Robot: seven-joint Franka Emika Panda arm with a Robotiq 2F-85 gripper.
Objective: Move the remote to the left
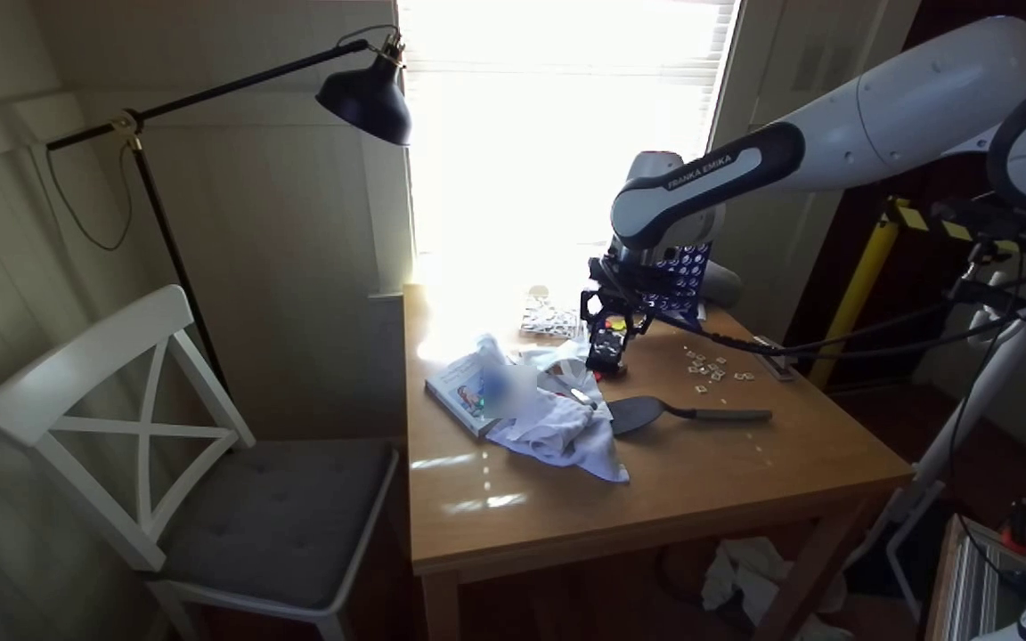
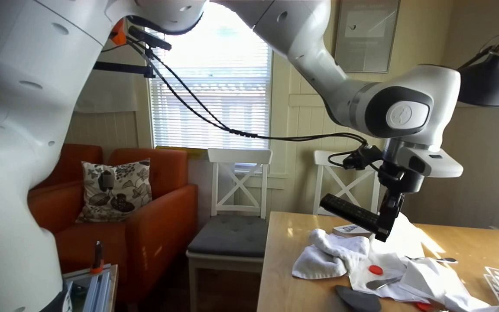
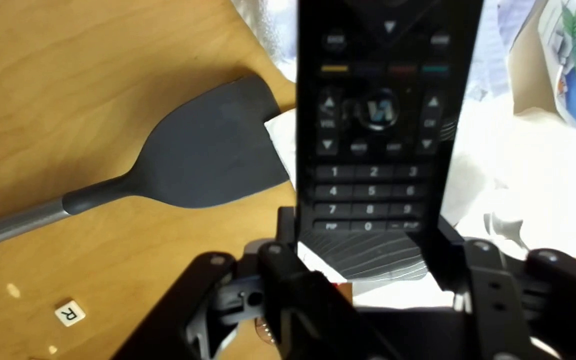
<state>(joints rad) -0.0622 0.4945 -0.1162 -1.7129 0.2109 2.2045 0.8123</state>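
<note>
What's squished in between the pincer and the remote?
Nothing that shows: in the wrist view, the pincer grips the remote directly, touching it on both sides.

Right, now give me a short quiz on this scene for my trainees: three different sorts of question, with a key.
1. Fill the gap: the black two-fingered end effector grips a ......
2. True or false: the crumpled white fabric cloth lies on the light brown wooden table.
3. Multiple choice: which letter marks the small square off-white tile in the wrist view? A) K; B) R; C) S.
Key: 1. slim black rectangular remote; 2. true; 3. B.
</note>
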